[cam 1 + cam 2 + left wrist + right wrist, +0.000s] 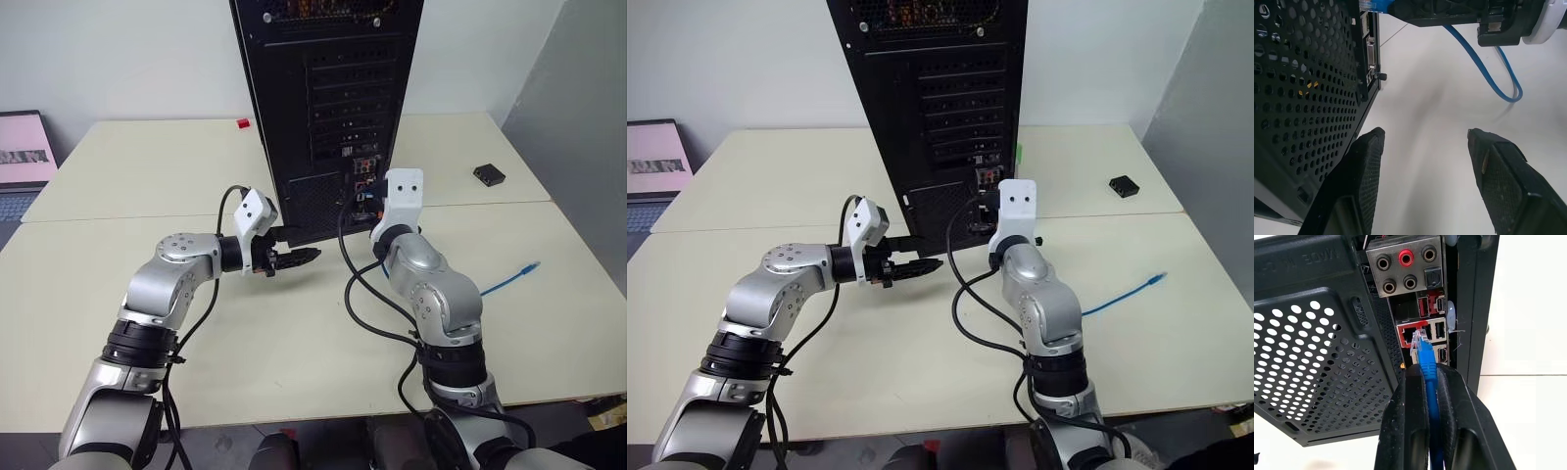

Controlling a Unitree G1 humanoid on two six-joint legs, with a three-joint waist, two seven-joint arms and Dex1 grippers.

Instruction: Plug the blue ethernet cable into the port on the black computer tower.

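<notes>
The black computer tower point(333, 98) stands upright at the table's middle, its rear facing me. My right gripper point(1426, 369) is shut on the blue ethernet cable point(1428, 382) just behind its clear plug point(1420, 343). The plug's tip sits at the lower right edge of the red-rimmed port point(1408, 336); I cannot tell whether it is inside. The rest of the cable point(507, 283) trails over the table to the right. My left gripper point(299, 257) hovers open and empty beside the tower's perforated grille point(1303, 98), left of the right gripper point(1449, 12).
A small black box point(489, 174) lies at the back right of the table. A tiny red object point(242, 123) sits left of the tower. A laptop point(24, 157) stands beyond the table's left edge. A grey panel point(588, 117) rises on the right.
</notes>
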